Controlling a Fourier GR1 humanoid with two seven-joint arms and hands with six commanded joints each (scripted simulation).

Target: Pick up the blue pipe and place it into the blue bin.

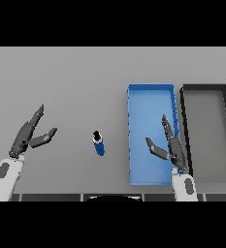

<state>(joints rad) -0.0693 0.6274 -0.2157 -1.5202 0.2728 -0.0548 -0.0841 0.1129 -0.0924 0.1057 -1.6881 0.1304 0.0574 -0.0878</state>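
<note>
Grey table [75,82] holds the pipe [99,143] lying free left of the bin [151,92], both hands empty with fingers spread, right hand [171,145] over the bin, left hand [29,135] idle; reaching seems next.

light: even, dim | shadows: faint | glare: none | focus: soft
</note>
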